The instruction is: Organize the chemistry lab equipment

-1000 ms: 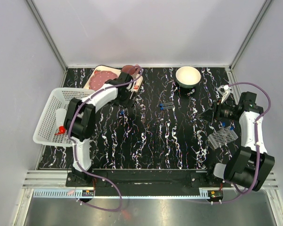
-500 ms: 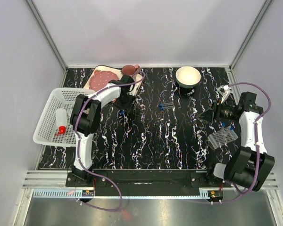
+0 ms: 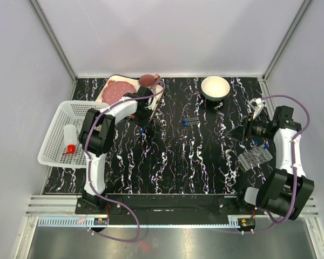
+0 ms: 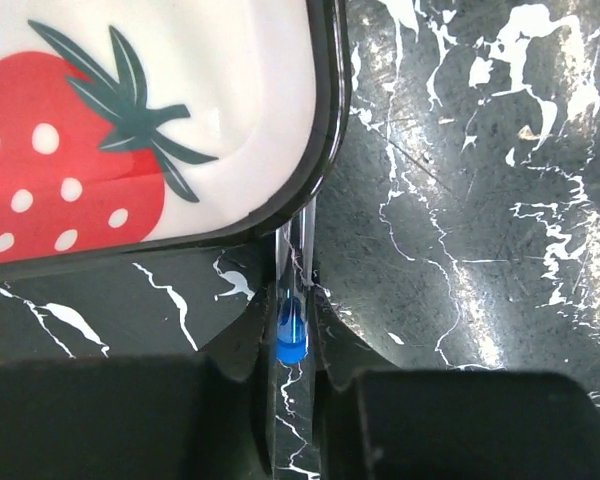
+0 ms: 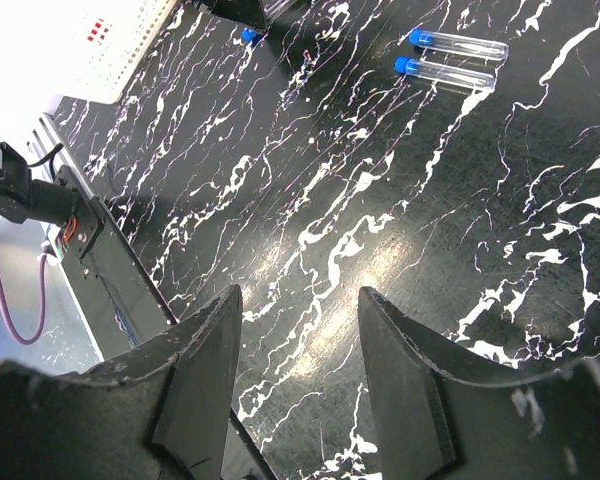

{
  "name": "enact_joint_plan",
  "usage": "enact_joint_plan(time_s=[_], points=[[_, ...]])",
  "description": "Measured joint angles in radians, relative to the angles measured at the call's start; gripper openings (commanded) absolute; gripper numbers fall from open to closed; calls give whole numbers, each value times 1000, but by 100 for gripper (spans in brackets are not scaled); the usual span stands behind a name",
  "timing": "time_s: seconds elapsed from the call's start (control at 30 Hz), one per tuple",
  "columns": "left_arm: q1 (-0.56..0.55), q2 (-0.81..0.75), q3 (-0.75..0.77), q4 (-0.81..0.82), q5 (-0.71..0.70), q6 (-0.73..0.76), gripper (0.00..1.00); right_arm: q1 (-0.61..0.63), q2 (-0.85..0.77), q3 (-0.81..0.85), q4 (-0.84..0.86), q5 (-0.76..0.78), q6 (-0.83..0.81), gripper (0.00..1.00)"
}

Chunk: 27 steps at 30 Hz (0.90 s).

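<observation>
Clear test tube (image 4: 298, 245) with blue cap (image 4: 291, 330) at near end, pinched between the dark fingers (image 4: 232, 350) of left gripper (image 4: 289, 345). Far end just beside black rim of strawberry tray (image 4: 329, 110). Underneath, black table (image 4: 480, 220) with white veins.

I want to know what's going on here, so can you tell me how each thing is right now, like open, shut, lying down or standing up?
Left gripper: fingers either side of a capped test tube; grip unclear.
Right gripper: open, empty.
Two other test tubes: capped, lying side by side.
Squeeze bottle: lying in the basket.
Tube rack: on the table.
White bowl: upright, looks empty.
</observation>
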Motion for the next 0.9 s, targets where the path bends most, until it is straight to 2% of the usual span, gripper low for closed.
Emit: enact_joint_plan(time_s=[0.13,0.27,0.3,0.33,0.4,0.43,0.5,0.6,0.67,0.8,0.9], points=[[-3,-62,-95,60,41,-36,4,0,-24,-3,-12,-11,-29,56],[-29,-181,-271,125,141,-91,4,2,-46,2,-112,-44,-174,63],[-42,-216,-315,131,183,-109,4,6,-45,13,-171,-48,-236,66],[-55,-245,-348,142,223,-121,4,13,-42,27,-226,-50,-318,74],[-85,-313,-415,176,326,-159,4,32,-32,65,-305,-51,-486,82],[-104,-349,-446,203,388,-180,4,42,-26,80,-323,-51,-552,91],[-137,-408,-494,258,501,-229,4,82,-18,111,-352,-48,-698,98],[-191,-464,-550,365,647,-315,4,182,-31,119,-373,-38,-836,100],[-235,-472,-575,447,741,-384,4,288,-53,119,-384,-21,-849,100],[-314,-460,-587,554,866,-493,4,577,-126,119,-335,66,-737,99],[-362,-449,-586,605,933,-554,5,740,-158,117,-266,153,-653,94]])
